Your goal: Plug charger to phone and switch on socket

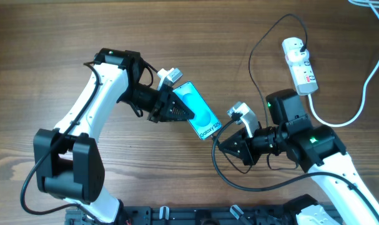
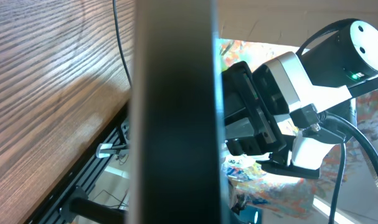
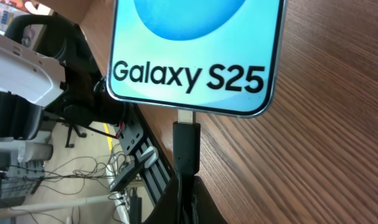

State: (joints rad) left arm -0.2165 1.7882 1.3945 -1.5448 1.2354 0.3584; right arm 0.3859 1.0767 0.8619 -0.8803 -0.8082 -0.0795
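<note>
My left gripper (image 1: 177,107) is shut on the phone (image 1: 198,110) and holds it above the table, its "Galaxy S25" end toward the right arm. In the left wrist view the phone's dark back (image 2: 176,112) fills the middle. My right gripper (image 1: 230,145) is shut on the charger's black plug (image 3: 187,146). The plug's metal tip touches the phone's bottom edge (image 3: 195,74) at the port. The thin black cable (image 1: 255,59) runs up to the white adapter in the socket (image 1: 300,65) at the far right.
The socket's thick white cord (image 1: 364,87) loops along the right edge. The black rail of the arm bases (image 1: 208,215) runs along the table's front edge. The right arm's gripper (image 2: 282,99) faces the left wrist camera.
</note>
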